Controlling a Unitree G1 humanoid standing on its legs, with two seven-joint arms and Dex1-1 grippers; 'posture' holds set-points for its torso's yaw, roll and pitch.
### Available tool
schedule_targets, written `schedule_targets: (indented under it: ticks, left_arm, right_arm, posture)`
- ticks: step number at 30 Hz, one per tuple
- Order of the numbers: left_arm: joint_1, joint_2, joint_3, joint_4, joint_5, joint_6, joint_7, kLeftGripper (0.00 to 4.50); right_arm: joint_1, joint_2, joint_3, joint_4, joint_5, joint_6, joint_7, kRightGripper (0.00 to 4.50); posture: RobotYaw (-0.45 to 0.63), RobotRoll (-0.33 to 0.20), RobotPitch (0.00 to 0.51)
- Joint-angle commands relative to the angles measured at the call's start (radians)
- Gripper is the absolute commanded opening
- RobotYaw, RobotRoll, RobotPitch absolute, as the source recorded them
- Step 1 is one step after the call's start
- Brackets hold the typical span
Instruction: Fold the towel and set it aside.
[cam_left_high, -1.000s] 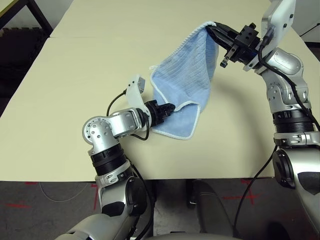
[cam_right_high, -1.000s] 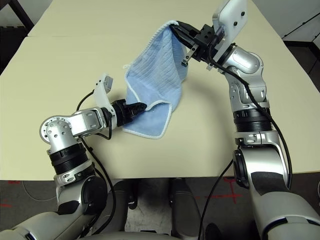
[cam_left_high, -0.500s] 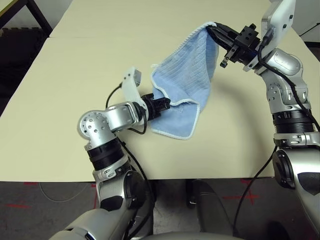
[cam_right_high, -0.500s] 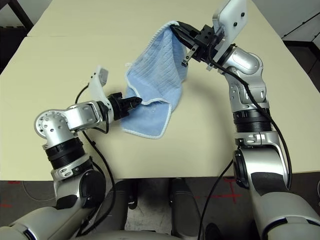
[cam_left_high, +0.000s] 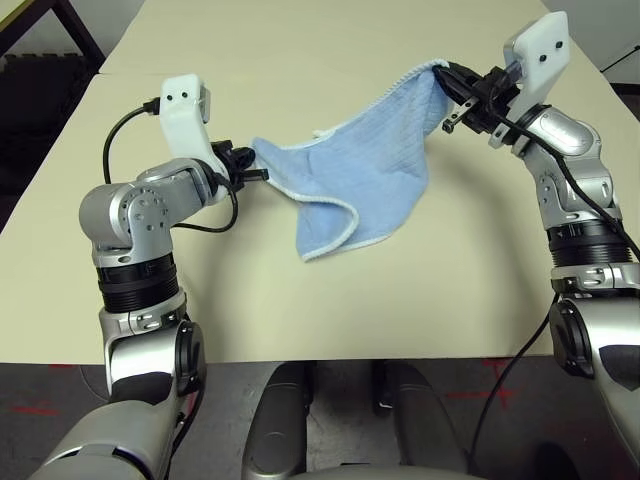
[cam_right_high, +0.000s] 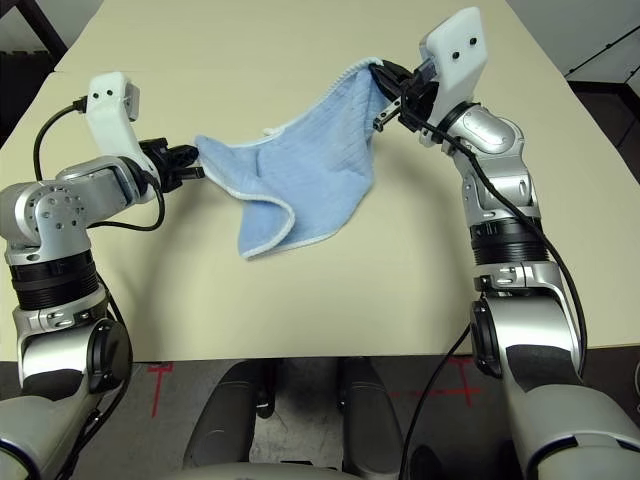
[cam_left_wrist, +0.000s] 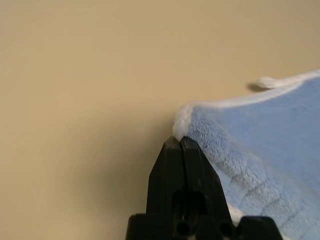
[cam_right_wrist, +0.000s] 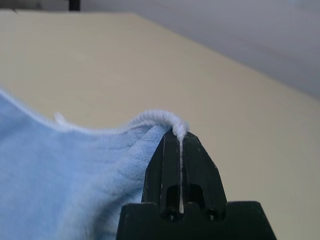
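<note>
Swung out to the left and lifted, the left gripper (cam_left_high: 262, 172) has pulled the towel (cam_left_high: 355, 170) wide.
Both it and the right gripper (cam_left_high: 446, 78) pinch neighbouring corners, jaws clamped; the towel sags between them above the table (cam_left_high: 300, 300).

Head stereo pair looks down on table (cam_left_high: 320, 300); wrist cameras close behind pinched towel (cam_left_high: 350, 175) corners.
</note>
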Motion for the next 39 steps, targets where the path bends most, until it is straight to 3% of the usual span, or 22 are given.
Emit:
schedule_targets:
  ticks: [1, 11, 21, 39]
  left_arm:
    - [0.027, 0.014, -0.054, 0.037, 0.070, -0.077, -0.027, 0.01]
    - [0.034, 0.024, -0.175, 0.193, 0.250, -0.340, -0.092, 0.01]
    - [-0.059, 0.016, -0.176, 0.338, 0.348, -0.500, -0.107, 0.01]
    - [-0.233, 0.077, -0.158, 0.527, 0.459, -0.695, -0.106, 0.01]
  right_arm:
    - [0.028, -0.024, -0.005, 0.001, -0.018, 0.084, -0.036, 0.00]
    - [0.000, -0.018, -0.021, 0.108, -0.023, 0.088, -0.113, 0.00]
    - [-0.081, -0.013, -0.015, 0.269, -0.070, -0.082, -0.164, 0.00]
    - [-0.242, -0.028, -0.032, 0.492, -0.119, -0.330, -0.294, 0.00]
  posture:
    - [0.06, 0.000, 0.242]
    - [0.03, 0.000, 0.243]
    - [0.02, 0.000, 0.240]
    - [0.03, 0.000, 0.235]
